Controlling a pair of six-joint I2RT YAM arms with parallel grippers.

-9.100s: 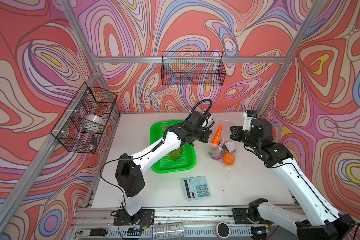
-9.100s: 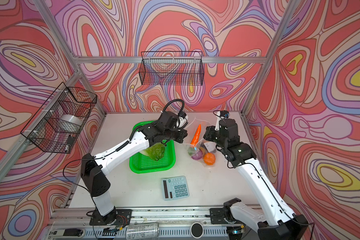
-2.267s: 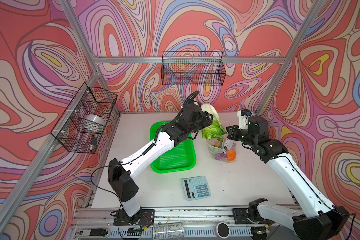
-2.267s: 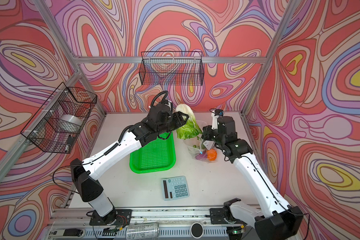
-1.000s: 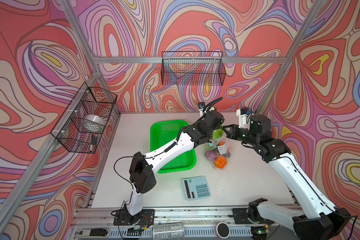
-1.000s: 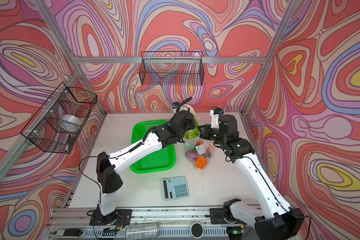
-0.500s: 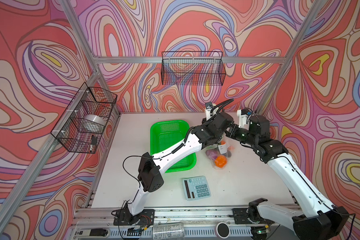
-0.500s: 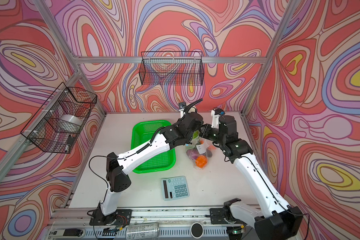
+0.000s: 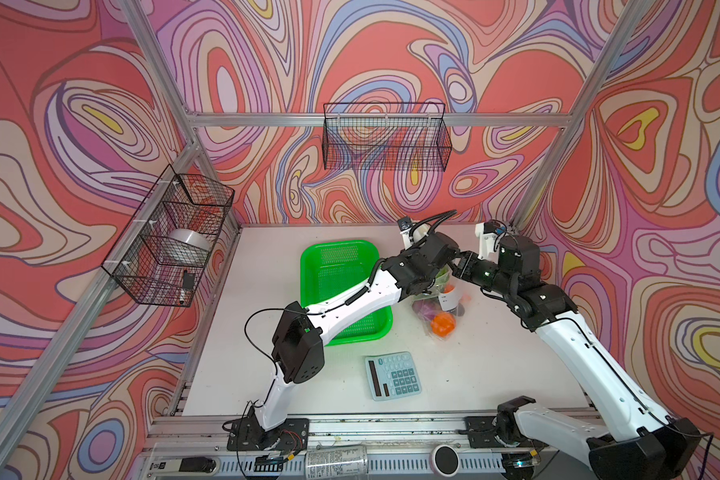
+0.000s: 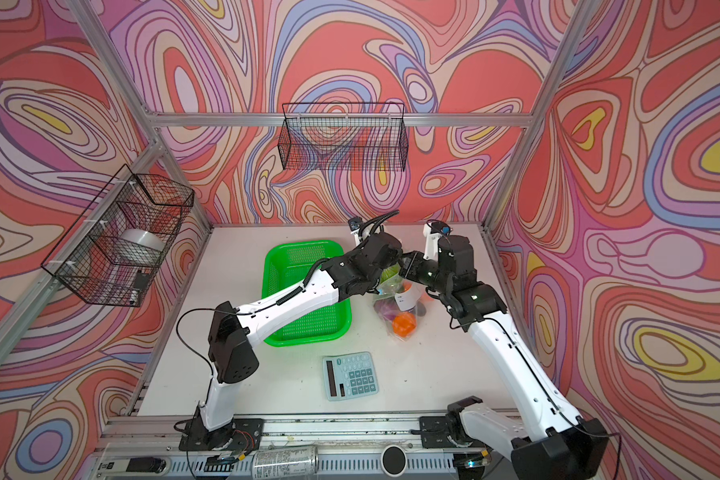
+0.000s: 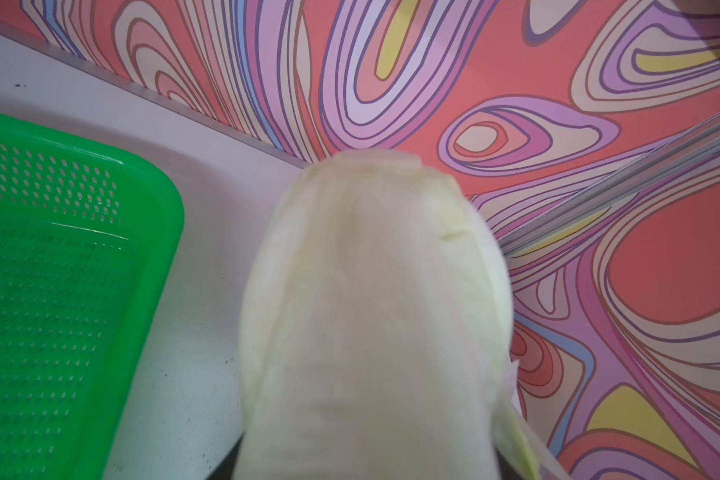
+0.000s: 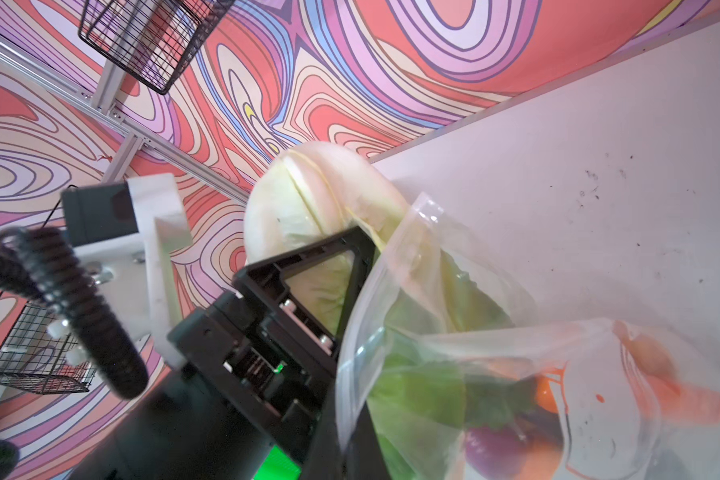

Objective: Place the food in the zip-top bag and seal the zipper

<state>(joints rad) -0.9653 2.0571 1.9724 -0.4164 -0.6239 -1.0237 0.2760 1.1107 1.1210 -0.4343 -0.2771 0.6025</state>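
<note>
Cabbage going in.

- The left gripper (image 12: 329, 257) is clamping the napa cabbage (image 11: 371, 324) by its pale stalk end and is driving it leaf-first into the zip-top bag (image 12: 433, 332). A couple of seconds back it was carrying the cabbage high above the bag mouth; before that the cabbage was lying in the green basket (image 9: 308, 266).
- In the right wrist view the green leaves are already showing through the clear plastic, while the white butt and the gripper are standing outside the mouth. Only partly in, then.
- The left arm is now reaching further across the bag than a second ago.
- The right gripper (image 9: 460, 266) is closed and, by the look of it, is pinching the mouth edge and keeping the bag upright on the desk (image 9: 495, 353), just beside the basket.
- Down in the bag: orange pumpkin (image 9: 441, 324), purple onion (image 9: 425, 309), carrot (image 12: 682, 395). No food is showing in the basket in both top views.
- The calculator (image 9: 393, 374) is lying well apart, nearer the front.

Reading: this seems to be the last item going in. The zipper (image 12: 416, 232) is gaping around the cabbage; I cannot pick out the slider. The stalk needs pushing fully below the mouth and releasing before any sealing, or the strip is likely to be blocked.
</note>
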